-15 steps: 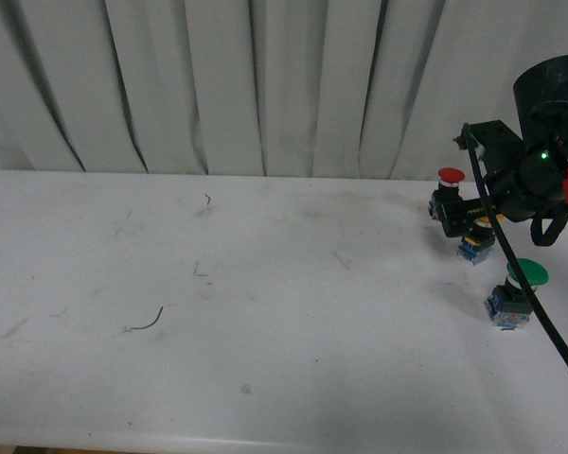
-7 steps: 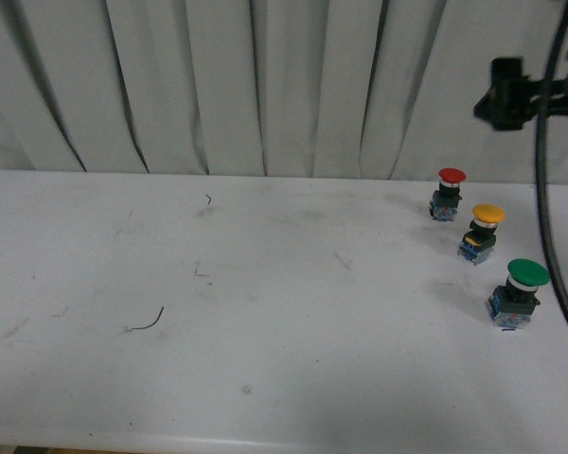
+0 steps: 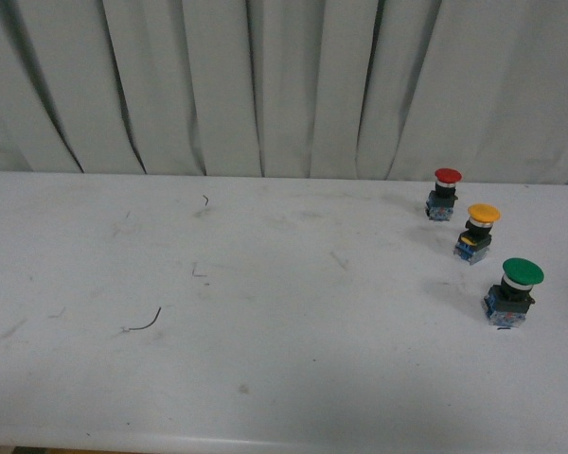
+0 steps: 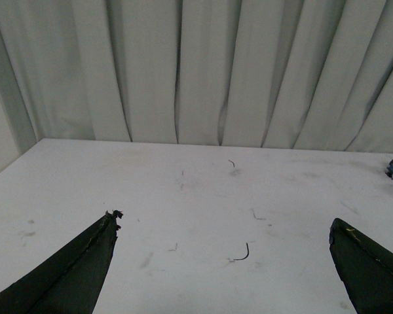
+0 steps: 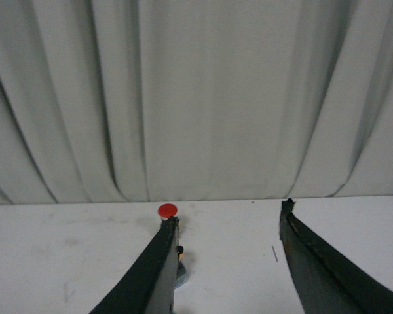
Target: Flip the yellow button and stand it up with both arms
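Standing upright, yellow button [image 3: 479, 232], cap up, axis vertical

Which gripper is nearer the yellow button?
Right. The right gripper is moving half open, high above and well back from the buttons, the yellow button mostly behind one finger. The left gripper is open far across the table.

We see a red button [image 3: 446, 192] and green button [image 3: 513, 292] upright at right on the table [image 3: 265, 331]; curtain [image 3: 265, 85] behind.
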{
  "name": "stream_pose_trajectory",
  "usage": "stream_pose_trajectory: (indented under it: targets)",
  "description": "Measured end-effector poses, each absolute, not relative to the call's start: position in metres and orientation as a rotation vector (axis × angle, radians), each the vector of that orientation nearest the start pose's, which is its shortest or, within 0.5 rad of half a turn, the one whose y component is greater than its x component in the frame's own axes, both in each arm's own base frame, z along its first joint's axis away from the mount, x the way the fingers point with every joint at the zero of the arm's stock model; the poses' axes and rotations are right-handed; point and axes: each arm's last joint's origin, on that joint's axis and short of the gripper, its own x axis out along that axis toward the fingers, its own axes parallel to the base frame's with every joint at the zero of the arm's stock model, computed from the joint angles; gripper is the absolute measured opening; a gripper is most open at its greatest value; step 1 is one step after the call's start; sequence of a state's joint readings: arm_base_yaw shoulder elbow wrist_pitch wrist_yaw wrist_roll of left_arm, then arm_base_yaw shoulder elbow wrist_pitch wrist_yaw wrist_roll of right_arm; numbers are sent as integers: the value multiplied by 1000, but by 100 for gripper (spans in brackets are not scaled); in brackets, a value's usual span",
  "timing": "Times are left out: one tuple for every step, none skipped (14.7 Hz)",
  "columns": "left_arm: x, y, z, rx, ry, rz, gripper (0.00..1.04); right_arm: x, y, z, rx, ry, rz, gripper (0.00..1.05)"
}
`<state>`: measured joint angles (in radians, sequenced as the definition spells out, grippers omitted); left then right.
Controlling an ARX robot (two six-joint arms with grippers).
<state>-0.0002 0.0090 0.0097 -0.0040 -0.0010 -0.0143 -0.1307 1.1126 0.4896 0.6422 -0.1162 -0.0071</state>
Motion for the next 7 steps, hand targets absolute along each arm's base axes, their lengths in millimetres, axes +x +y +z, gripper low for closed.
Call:
stream_pose_trajectory:
  targets:
    - [98, 0, 166, -14, 2, 0, 98, 214, -21, 238, -11, -31, -2, 43]
    - [98, 0, 166, -14, 3, 0, 98, 204, -17, 226, -8, -12, 6, 30]
    - [98, 0, 166, -14, 4, 0, 98, 195, -15, 212, -5, 18, 4, 17]
    - [98, 0, 166, -14, 2, 0, 98, 188, -13, 206, -6, 22, -1, 6]
    - [98, 0, 166, -14, 3, 0, 98, 181, -10, 204, -6, 4, 3, 2]
    - [98, 0, 166, -14, 3, 0, 98, 174, -2, 201, -6, -7, -7, 2]
    - [98, 0, 166, -14, 3, 0, 98, 169, 1, 197, -7, -3, 15, 2]
